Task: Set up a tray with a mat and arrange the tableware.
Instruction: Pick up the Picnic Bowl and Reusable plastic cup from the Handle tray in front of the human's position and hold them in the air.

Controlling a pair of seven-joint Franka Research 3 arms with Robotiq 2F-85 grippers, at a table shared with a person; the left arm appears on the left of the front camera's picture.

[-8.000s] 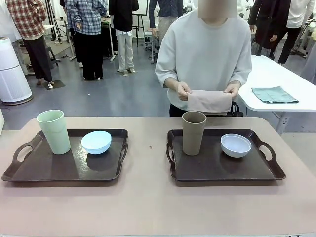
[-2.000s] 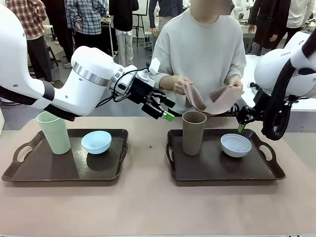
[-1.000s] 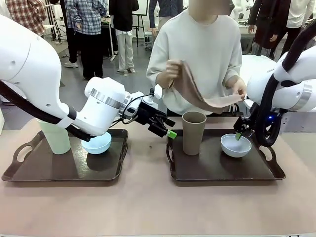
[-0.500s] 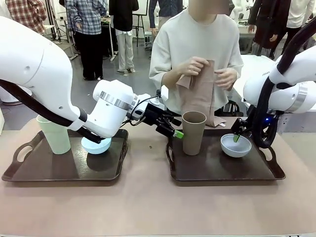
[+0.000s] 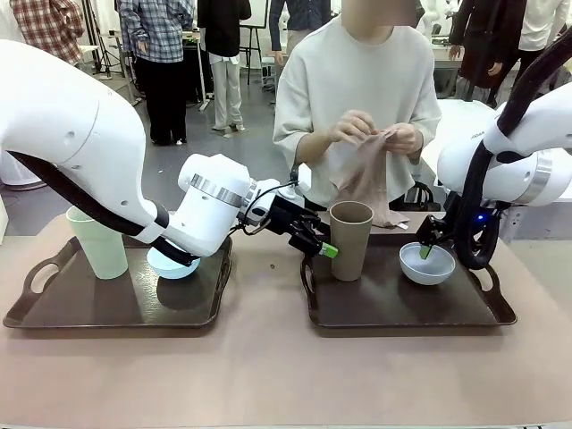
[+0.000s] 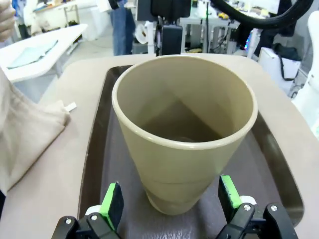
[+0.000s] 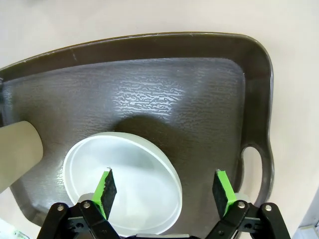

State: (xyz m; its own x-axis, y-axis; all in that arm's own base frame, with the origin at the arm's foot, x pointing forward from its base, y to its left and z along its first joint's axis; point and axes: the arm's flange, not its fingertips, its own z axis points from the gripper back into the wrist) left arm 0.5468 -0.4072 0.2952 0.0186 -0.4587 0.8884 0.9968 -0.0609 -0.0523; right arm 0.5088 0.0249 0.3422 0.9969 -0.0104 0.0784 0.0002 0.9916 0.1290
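Right now, L gripper (image 6: 170, 198): jaws wide, nothing gripped. Green pads either side of brown tumbler (image 6: 184, 144), low on its body, gap visible on both sides. Reads as pre-grasp; side approach, prob. to lift it upright. Tumbler upright on right tray (image 5: 402, 304), toward tray's left end.

R gripper (image 7: 164, 188): likewise spread, empty. One pad over inside of pale bowl (image 7: 124, 174), other outside it over tray floor, i.e. straddling bowl wall on handle side. Prob. a rim pinch, bowl looking too wide to span whole. Bowl flat on same tray, apart from tumbler.

Likely reason for both (judgement): clearing tray to make room for mat first. Person's hands (image 5: 355, 128) at chest height beyond table (image 5: 268, 375), holding beige mat cloth (image 5: 362, 179) bunched and hanging; presumably waiting on a cleared tray.

Left tray (image 5: 107, 308): mint tumbler (image 5: 96, 246) upright at far-left part, light blue bowl (image 5: 168, 266) near it. Neither gripper on them.

Hard to make out:
- Light blue bowl mostly behind L wrist in front view.
- Far L pad behind tumbler there.
- R pads' height over bowl: cannot tell contact vs. hover.
- Cloth's lower end hidden behind tumbler; cut off at edge in L wrist view.
- R fingers small, partly behind cable loop in front view.
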